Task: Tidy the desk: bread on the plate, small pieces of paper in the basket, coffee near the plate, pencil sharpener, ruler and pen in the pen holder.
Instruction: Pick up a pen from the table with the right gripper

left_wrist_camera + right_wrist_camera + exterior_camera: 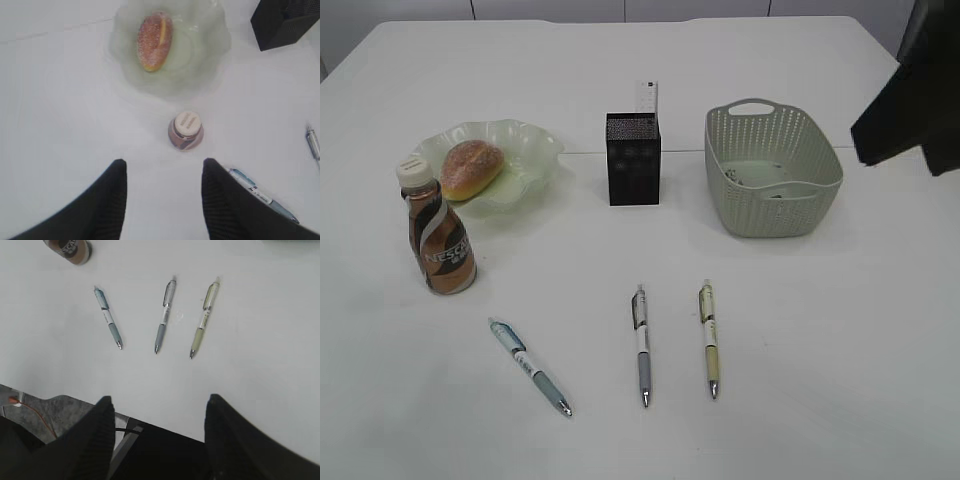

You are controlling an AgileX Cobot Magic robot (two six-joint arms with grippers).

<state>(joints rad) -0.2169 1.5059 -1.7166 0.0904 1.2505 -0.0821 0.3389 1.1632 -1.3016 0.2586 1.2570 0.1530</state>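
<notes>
The bread (471, 168) lies on the pale green wavy plate (533, 148) at the table's back left, w/ the coffee bottle (438, 232) standing upright just in front of the plate, near it but not touching. The black pen holder (633, 158) stands mid-table, a white ruler-like strip (647, 97) sticking up out of its back. To the right sits the grey-green basket (817, 187); small bits lie on its bottom, too small to tell what they are.

Three pens lie on the bare table (820, 330) near the front, apart from each other: a blue pen (529, 365) on the left, lying at a slant, a grey pen (642, 343) in the middle and a yellow-green pen (709, 338) to its right, both roughly parallel, tips toward the front edge.

The left gripper (164, 200) hangs above the table w/ its jaws part open and nothing between them; the bottle cap shows just beyond the gap, the blue pen beside the right finger (222, 200). The right gripper (159, 435) is also part open and empty, over the table's front edge, w/ all three pens in view beyond it. In the exterior view a dark part of the right arm (910, 90) shows at the upper right edge.
</notes>
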